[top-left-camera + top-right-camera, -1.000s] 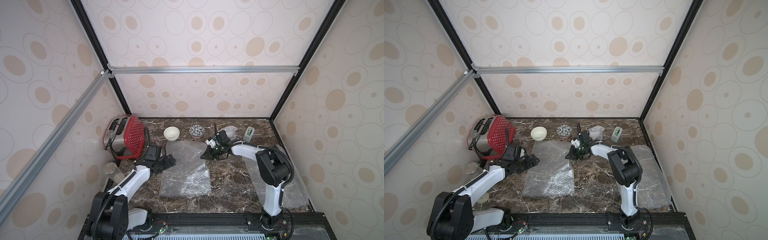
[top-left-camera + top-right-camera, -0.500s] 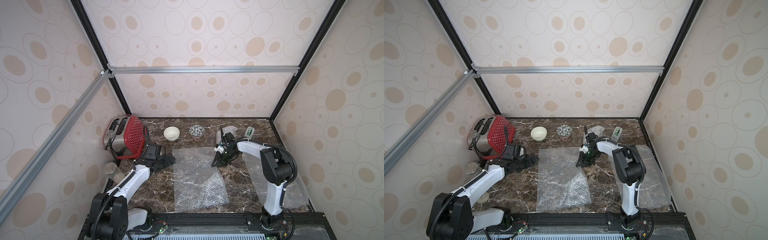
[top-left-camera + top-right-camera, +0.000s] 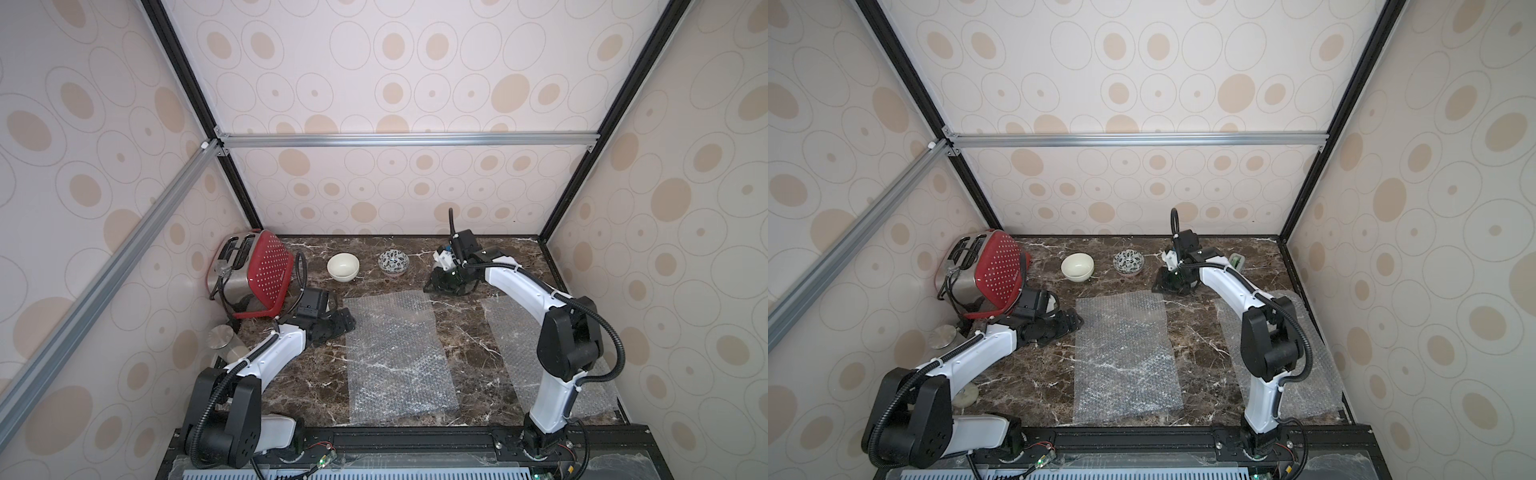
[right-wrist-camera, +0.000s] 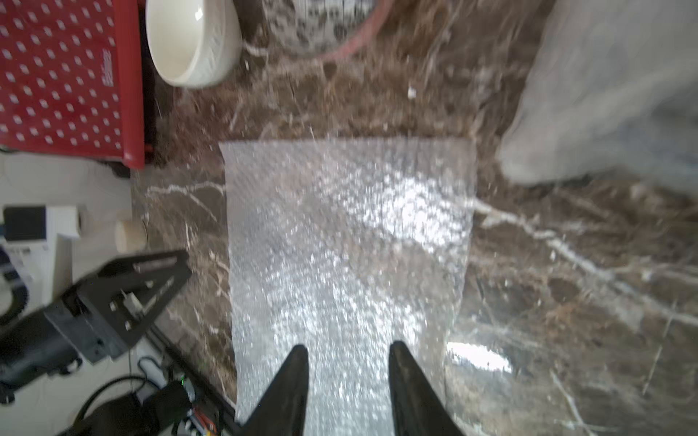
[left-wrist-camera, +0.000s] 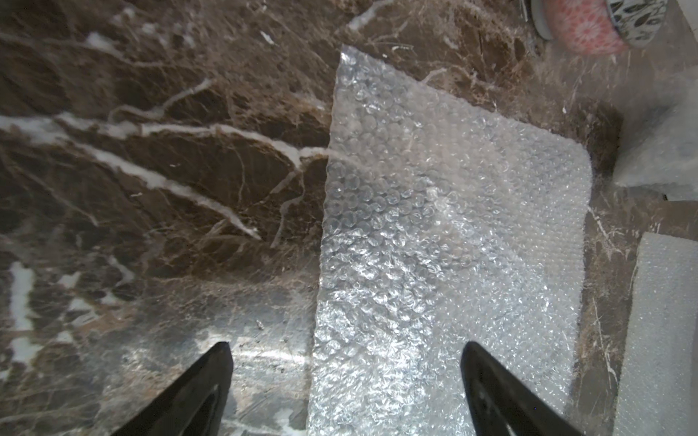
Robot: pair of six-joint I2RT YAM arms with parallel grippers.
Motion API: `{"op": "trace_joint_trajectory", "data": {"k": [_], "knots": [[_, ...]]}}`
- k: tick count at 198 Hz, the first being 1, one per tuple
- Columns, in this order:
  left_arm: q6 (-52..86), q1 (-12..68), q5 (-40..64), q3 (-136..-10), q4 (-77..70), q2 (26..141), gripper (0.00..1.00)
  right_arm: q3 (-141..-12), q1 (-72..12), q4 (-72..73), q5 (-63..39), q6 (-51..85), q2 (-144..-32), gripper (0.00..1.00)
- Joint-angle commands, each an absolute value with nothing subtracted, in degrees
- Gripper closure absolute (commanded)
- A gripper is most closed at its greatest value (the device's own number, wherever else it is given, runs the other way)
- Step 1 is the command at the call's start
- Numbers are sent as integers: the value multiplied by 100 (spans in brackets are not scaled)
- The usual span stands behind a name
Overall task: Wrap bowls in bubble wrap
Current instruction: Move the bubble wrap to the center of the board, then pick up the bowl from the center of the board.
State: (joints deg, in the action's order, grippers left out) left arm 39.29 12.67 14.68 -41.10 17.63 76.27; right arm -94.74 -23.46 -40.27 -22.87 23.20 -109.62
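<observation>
The dark marble counter (image 3: 457,332) carries everything. One flat sheet of bubble wrap (image 3: 395,357) lies in the middle of it, and a second sheet (image 3: 507,332) lies to the right, partly under my right arm. The red toaster (image 3: 253,274) stands in the far left corner. Behind the middle sheet sit the cream bowl (image 3: 343,267) and the leaf-patterned bowl (image 3: 393,262), side by side and apart, both clear of the wrap. My right wrist view also shows a cloudy bundle (image 4: 604,94) (too blurred to tell what it holds). My left gripper (image 3: 340,326) is spread wide and empty, astride the middle sheet's left edge. My right gripper (image 3: 434,284) is at that sheet's far right corner, jaws partly apart with nothing between them.
</observation>
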Motion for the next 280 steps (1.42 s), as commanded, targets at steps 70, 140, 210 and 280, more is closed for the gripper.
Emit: {"op": "trace_joint_trajectory", "data": {"k": [70,140,210,280], "knots": [[3901,1318,1427,-4171,1700,7658,7,-14016,-2516,-4743,-1151,2669,-14476,62],[3892,1318,1443,-4017,1667,7533,7,-14445,-2436,-4563,-1282,2869,-15133,72],[3868,1319,1456,-4008,1746,7431,7,-14725,-2443,-4302,-1671,3195,-15468,86],[3826,1323,1399,-3935,1837,7297,6,-14447,-2442,-4292,-1927,2990,-14705,100]]}}
